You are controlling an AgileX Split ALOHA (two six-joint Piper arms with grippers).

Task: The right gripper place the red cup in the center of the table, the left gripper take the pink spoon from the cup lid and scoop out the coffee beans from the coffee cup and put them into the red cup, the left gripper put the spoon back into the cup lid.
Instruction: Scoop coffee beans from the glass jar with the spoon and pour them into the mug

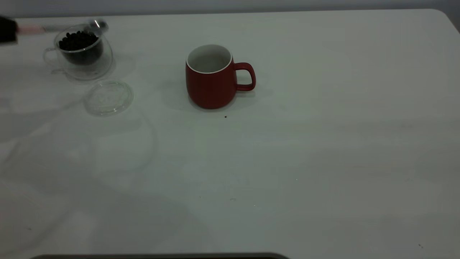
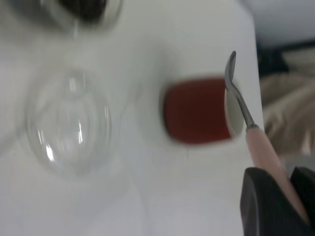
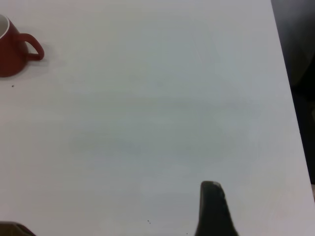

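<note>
The red cup (image 1: 212,77) stands upright near the table's (image 1: 287,151) middle, handle to the right, and looks empty. It also shows in the left wrist view (image 2: 197,110) and the right wrist view (image 3: 12,49). My left gripper (image 1: 7,30) at the far left edge is shut on the pink spoon (image 1: 30,29) by its handle (image 2: 266,152). The spoon's metal bowl (image 1: 99,24) hovers over the far rim of the coffee cup (image 1: 81,52), which holds the coffee beans (image 1: 77,40). The cup lid (image 1: 108,97) lies bare in front of it. My right gripper (image 3: 113,228) is open and empty, well right of the red cup.
A few dark specks lie on the tabletop, one just in front of the red cup (image 1: 225,116). The table's right edge (image 3: 290,98) drops off beside my right gripper. A dark strip runs along the near edge (image 1: 161,256).
</note>
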